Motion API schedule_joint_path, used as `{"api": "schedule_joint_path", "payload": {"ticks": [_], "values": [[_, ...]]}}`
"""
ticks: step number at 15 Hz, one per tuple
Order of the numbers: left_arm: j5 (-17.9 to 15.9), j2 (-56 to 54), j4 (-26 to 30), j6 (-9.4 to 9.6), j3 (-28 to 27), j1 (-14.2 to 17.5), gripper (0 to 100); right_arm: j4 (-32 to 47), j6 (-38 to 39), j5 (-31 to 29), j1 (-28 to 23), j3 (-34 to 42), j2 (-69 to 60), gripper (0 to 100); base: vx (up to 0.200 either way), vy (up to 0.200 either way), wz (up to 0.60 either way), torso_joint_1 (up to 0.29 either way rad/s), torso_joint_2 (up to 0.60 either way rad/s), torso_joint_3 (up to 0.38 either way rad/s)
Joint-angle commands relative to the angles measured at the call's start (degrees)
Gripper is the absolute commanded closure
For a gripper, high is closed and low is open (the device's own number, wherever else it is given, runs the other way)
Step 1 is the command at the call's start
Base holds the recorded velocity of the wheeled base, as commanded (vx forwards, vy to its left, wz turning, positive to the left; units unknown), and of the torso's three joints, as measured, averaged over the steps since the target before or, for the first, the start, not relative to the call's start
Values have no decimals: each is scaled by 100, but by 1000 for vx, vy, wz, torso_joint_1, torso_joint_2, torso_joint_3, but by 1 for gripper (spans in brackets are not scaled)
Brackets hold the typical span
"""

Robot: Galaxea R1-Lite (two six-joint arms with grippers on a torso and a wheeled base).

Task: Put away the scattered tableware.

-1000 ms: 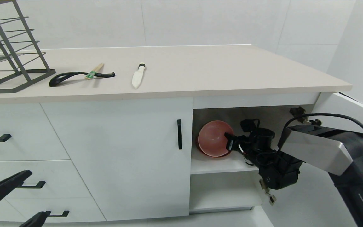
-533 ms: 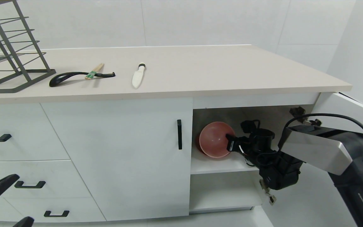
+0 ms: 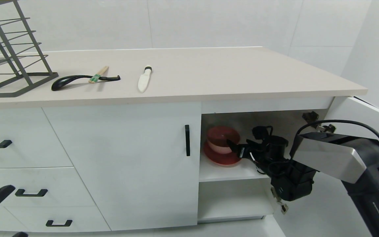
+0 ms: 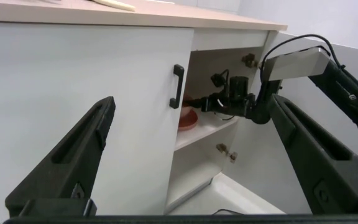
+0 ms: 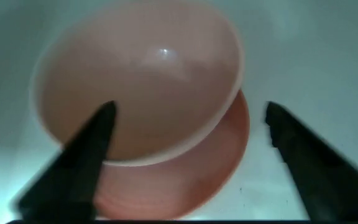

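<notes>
- Tipped on edge a second earlier, the pink bowl point(image 3: 217, 144) sat level on the red plate point(image 3: 220, 159) on the cabinet's upper shelf point(image 3: 242, 172).
- Fingers of the right gripper point(image 5: 188, 109) stood spread either side of it, gripping nothing; the left gripper point(image 4: 192, 102) hung open, empty.
- Best next move, by appearances: back straight out, clearing the rim without nudging the stack.

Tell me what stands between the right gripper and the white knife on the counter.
The countertop itself: the right gripper sits inside the open cabinet beneath it, at the pink bowl, while the white knife lies on top. It would probably have to back out first.
</notes>
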Motion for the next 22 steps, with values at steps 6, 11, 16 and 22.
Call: {"api": "schedule_joint_path", "payload": {"ticks": [6, 11, 16, 22], "values": [[1, -7, -5, -2, 0, 9, 0, -827, -834, -7, 316, 2418, -1388, 0, 0, 0, 0, 0, 0, 0], [1, -350, 355, -2, 0, 255, 0, -827, -860, -16, 949, 3877, -3172, 0, 0, 0, 0, 0, 0, 0], [1, -1036, 1032, -2, 0, 413, 0, -827, -869, -16, 1019, 4967, -4587, 0, 0, 0, 0, 0, 0, 0], [28, -1607, 1436, 16, 0, 457, 0, -827, -851, -16, 369, 5732, -6389, 0, 0, 0, 0, 0, 0, 0]]}}
